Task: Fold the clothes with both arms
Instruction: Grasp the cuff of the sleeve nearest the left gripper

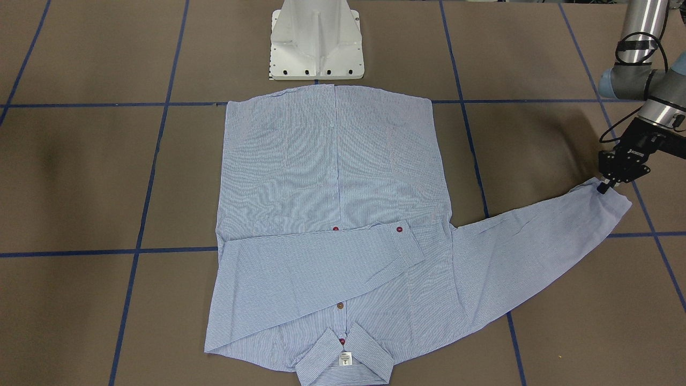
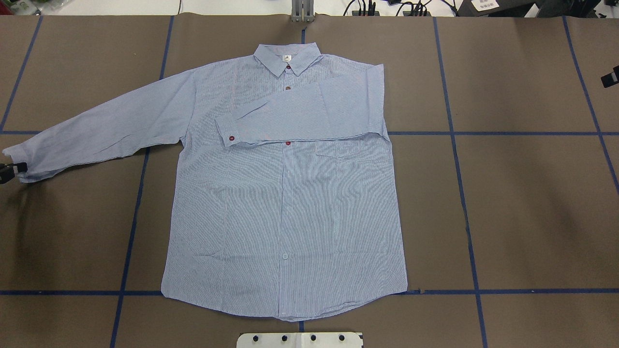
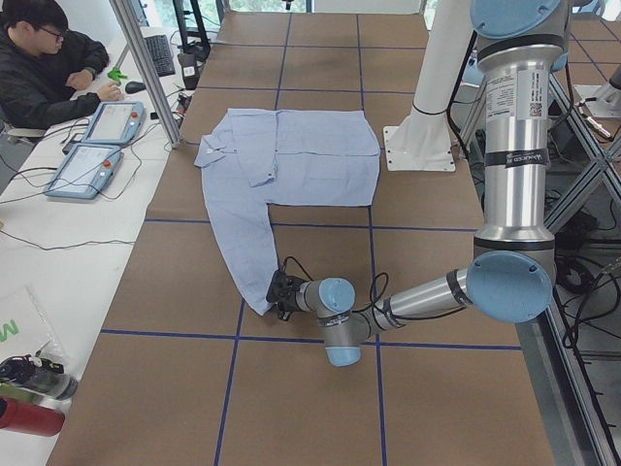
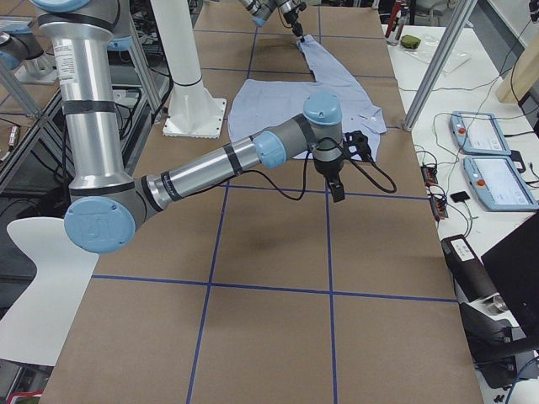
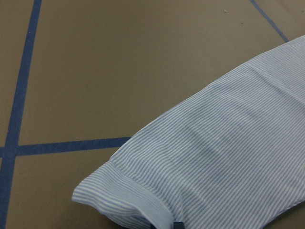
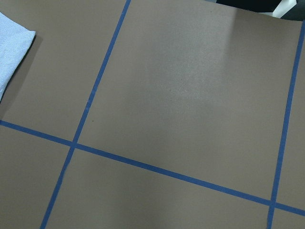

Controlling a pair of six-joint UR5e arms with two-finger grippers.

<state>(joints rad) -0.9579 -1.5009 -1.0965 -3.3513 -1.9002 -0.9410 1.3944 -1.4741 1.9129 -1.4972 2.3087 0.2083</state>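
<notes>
The striped light blue shirt [image 1: 332, 177] lies flat and face up on the brown table, collar [image 2: 287, 60] away from me. One sleeve is folded across the chest, its cuff [image 2: 227, 133] by the button line. The other sleeve [image 2: 106, 125] stretches out to my left. My left gripper [image 1: 605, 186] sits low at that sleeve's cuff [image 5: 119, 195] and looks shut on its edge; it also shows in the overhead view [image 2: 9, 171]. My right gripper [image 4: 337, 189] hangs above bare table right of the shirt, only its edge showing in the overhead view [image 2: 610, 77]; it is open.
The white pedestal base [image 1: 316, 43] stands just behind the shirt's hem. Blue tape lines [image 6: 157, 167] cross the table. Past the far edge are a seated operator [image 3: 39, 58], teach pendants [image 4: 488, 160] and metal frame posts [image 3: 146, 68].
</notes>
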